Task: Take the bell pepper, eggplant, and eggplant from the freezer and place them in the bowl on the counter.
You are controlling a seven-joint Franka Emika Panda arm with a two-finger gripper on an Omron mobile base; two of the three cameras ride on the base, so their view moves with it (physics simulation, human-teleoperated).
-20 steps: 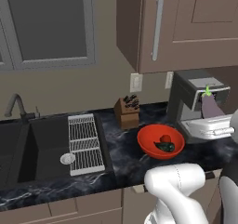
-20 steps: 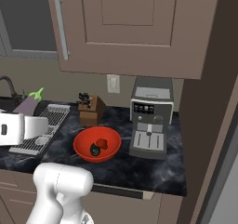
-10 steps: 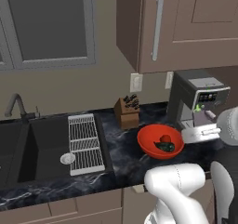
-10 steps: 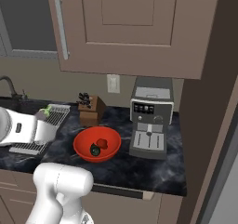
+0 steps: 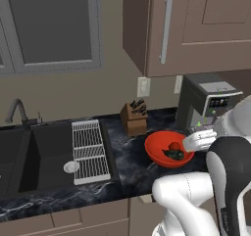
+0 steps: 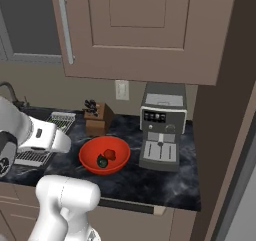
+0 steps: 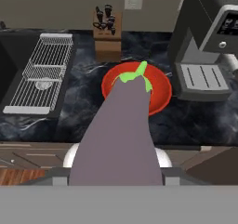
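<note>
Two items lie in the wide red-orange bowl (image 6: 105, 155); the end effector (image 7: 116, 183) grasps a long purple eggplant (image 7: 121, 135) near it, last to drop.

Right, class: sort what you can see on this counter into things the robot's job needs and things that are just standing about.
Part of the job:
- eggplant, held in the gripper
- red-orange bowl, with a red item and a dark green item inside
- black counter

Just standing about:
- coffee machine
- knife block
- drying rack
- sink

bowl (image 6: 104, 156) open above; coffee machine (image 6: 162, 126) beside, knife block (image 6: 95, 118) behind
</note>
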